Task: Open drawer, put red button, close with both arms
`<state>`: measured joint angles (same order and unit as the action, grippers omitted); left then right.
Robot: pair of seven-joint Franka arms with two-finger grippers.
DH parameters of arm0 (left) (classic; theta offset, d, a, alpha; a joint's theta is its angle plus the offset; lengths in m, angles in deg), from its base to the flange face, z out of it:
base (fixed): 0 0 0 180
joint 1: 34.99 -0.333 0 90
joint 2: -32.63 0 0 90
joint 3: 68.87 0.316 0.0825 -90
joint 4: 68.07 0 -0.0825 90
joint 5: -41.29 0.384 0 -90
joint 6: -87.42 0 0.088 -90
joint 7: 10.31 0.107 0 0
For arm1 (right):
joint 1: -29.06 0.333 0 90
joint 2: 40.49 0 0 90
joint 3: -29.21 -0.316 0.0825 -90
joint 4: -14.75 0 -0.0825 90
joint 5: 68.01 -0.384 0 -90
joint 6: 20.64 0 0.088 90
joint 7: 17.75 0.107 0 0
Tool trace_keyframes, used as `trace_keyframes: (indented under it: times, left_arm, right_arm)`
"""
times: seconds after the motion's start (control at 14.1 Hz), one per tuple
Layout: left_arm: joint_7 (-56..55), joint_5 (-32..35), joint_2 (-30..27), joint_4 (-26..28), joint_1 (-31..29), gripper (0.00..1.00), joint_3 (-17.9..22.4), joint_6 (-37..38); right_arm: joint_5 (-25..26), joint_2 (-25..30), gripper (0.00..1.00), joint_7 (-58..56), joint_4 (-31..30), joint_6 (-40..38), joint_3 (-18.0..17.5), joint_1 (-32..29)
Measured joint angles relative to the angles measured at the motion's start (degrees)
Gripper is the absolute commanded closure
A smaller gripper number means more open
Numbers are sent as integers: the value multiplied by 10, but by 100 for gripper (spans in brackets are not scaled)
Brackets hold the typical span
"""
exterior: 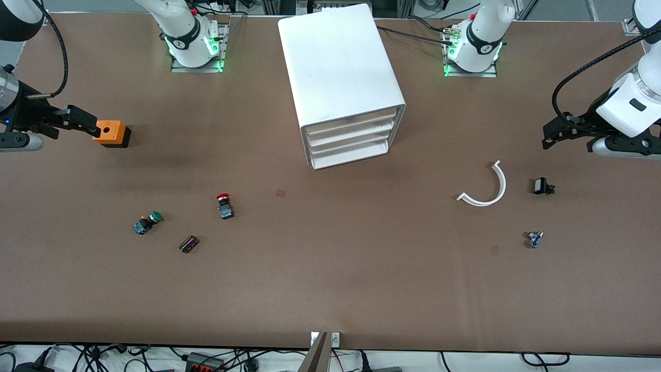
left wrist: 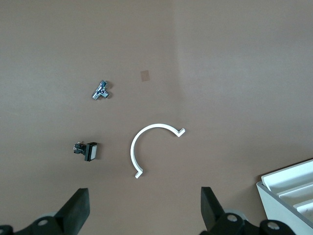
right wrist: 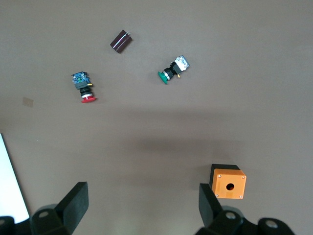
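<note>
Both jaws spread, left gripper (left wrist: pixel 142 213) and right gripper (right wrist: pixel 142 210) hovering; red button (exterior: pixel 224 205) lies on its side, cap toward drawer unit (exterior: pixel 343 82).

bare table (exterior: pixel 330 268) lies open before the drawer unit (exterior: pixel 356 142), with the red button (exterior: pixel 224 205) lying toward the right arm's end.

orange box (exterior: pixel 110 132), green button (exterior: pixel 147 222), white arc (exterior: pixel 486 186)

High front camera facing the bases; both wrist cameras straight down, sharing the white drawer unit (exterior: pixel 343 85).
</note>
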<state>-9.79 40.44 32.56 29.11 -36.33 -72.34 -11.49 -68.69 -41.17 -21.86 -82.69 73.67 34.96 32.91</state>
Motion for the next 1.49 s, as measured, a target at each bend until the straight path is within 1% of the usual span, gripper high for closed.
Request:
trace_keyframes:
  times: [0.57,0.71,0.85,0.99,1.14,1.21,1.35,1.49]
  left_arm:
    - [0,0,0,-1,0,0,0,14]
    - [0,0,0,-2,0,0,0,32]
    - [1,-2,0,-8,0,0,-1,80]
    - [5,-4,-1,-24,3,0,-3,175]
    - [9,-11,-2,-33,9,0,-10,243]
    - [9,-30,-2,-33,12,0,-13,261]
    - [11,-106,3,-28,14,0,-14,276]
    - [14,-179,25,-19,15,0,-14,253]
  right_arm:
    - [0,0,0,0,0,0,0,0]
    - [0,-1,0,0,-1,0,0,0]
    - [0,-9,0,0,-4,0,-2,0]
    - [0,-33,0,0,-6,4,-7,6]
    - [0,-68,0,0,3,15,-11,25]
    - [0,-86,0,0,10,17,-12,35]
    - [0,-123,0,0,28,20,-14,57]
    - [0,-171,0,0,55,36,-14,80]
